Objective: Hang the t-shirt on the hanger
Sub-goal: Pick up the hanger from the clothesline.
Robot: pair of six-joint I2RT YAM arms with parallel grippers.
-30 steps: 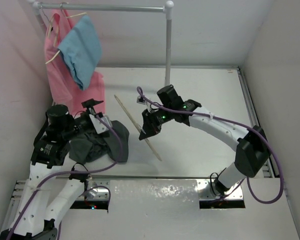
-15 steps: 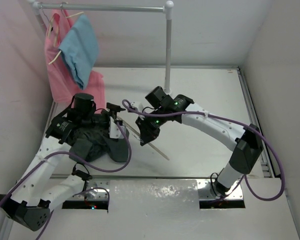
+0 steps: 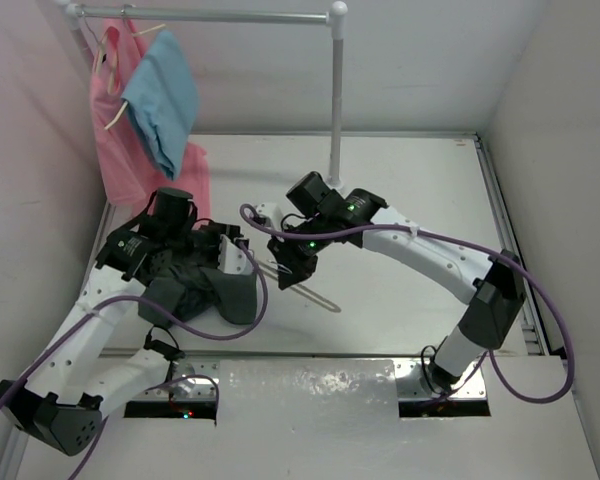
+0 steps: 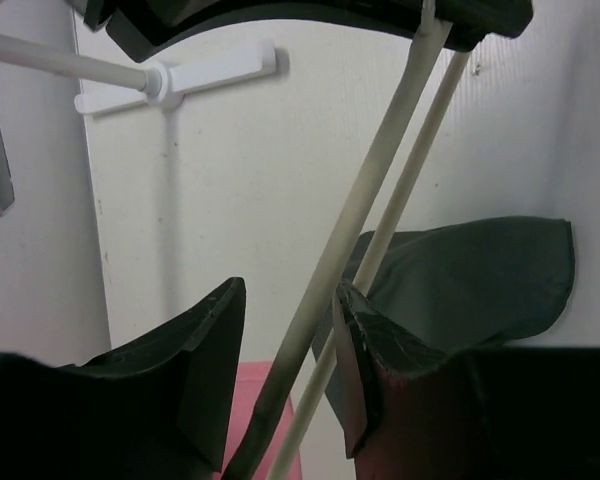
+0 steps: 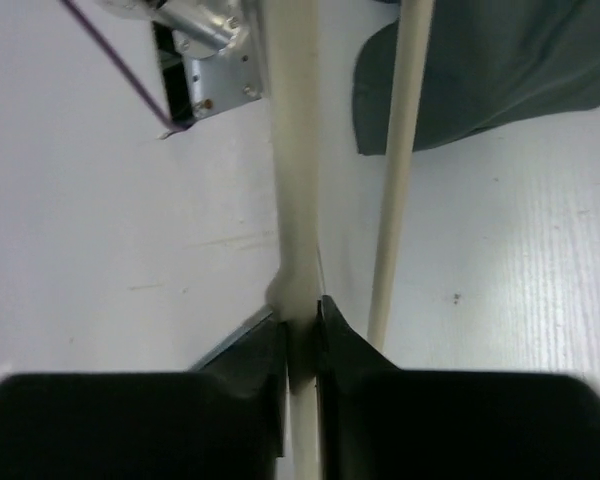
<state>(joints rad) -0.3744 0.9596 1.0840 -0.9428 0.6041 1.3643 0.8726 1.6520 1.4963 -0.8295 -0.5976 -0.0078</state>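
I am clamping my right gripper (image 5: 300, 335) on the hanger (image 5: 295, 150), both fingers pressed tight against one pale bar. A second bar is running just beside it, and both are cut off at the top edge of my right wrist view, but part of the hook is showing there by my fingers. From above, my right gripper (image 3: 292, 272) is holding the hanger (image 3: 322, 300) over the table (image 3: 410, 190). Only the hanger's near end and a short stretch between my grippers are showing, because the rest is hiding behind my grippers. My left gripper (image 4: 285, 385) is standing spread, its fingers (image 4: 205, 375) apart, with both bars of the hanger (image 4: 380, 190) passing through the gap. The bars are running close to the right-hand finger, but I cannot tell whether they are touching it. The t-shirt (image 3: 195, 292) is lying crumpled on the table under my left arm, which is covering part of it. From above, my left gripper (image 3: 238, 252) is sitting between the t-shirt and my right gripper. A dark fold of the t-shirt (image 4: 480, 280) is showing behind my left fingers, and an edge of the t-shirt (image 5: 500, 60) is showing in the upper corner of my right wrist view.
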